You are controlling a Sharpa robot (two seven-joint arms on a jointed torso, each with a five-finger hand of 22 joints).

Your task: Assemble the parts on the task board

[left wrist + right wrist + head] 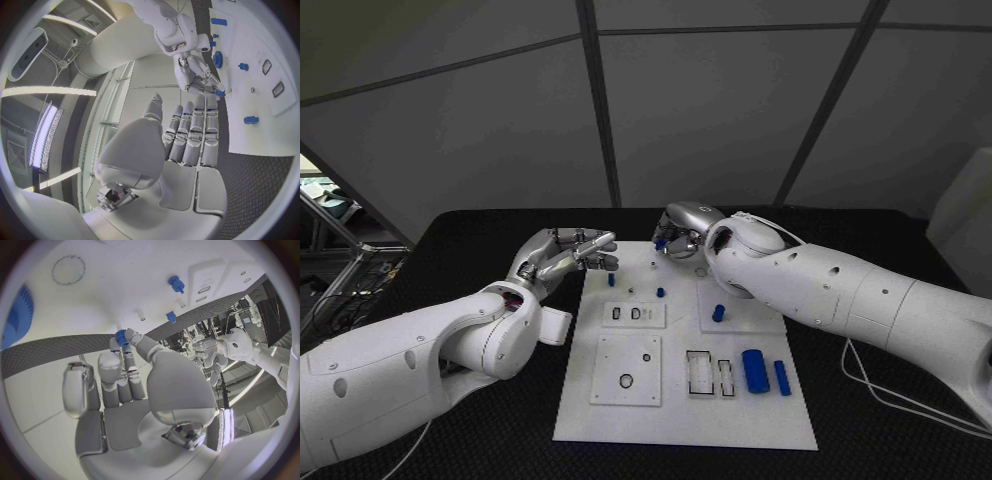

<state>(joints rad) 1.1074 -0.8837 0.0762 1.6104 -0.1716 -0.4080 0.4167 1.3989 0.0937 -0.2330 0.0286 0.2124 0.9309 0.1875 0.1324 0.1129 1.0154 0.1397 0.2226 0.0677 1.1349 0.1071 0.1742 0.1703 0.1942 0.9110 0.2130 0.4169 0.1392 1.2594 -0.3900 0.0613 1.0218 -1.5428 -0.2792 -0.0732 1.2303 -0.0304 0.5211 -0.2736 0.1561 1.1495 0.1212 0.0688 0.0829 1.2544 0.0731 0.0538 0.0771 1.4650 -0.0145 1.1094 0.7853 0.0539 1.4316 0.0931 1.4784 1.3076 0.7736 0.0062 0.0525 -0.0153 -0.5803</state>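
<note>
While my right hand [679, 240] pinches a small blue part [120, 336] over the task board [678, 420] and left hand [564, 256] hangs empty w/ fingers apart, a loose pinch could drop it.

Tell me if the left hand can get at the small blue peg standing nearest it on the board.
Probably yes. The left hand holds nothing and hovers at the task board's far left edge; the blue peg stands just beside it with nothing between.

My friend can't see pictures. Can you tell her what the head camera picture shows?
Two white robot arms reach over a white rectangular task board on a black table. The silver right hand pinches a small blue part at the board's far edge, and the silver left hand hovers beside it holding nothing. More small blue pieces lie on the board.
</note>
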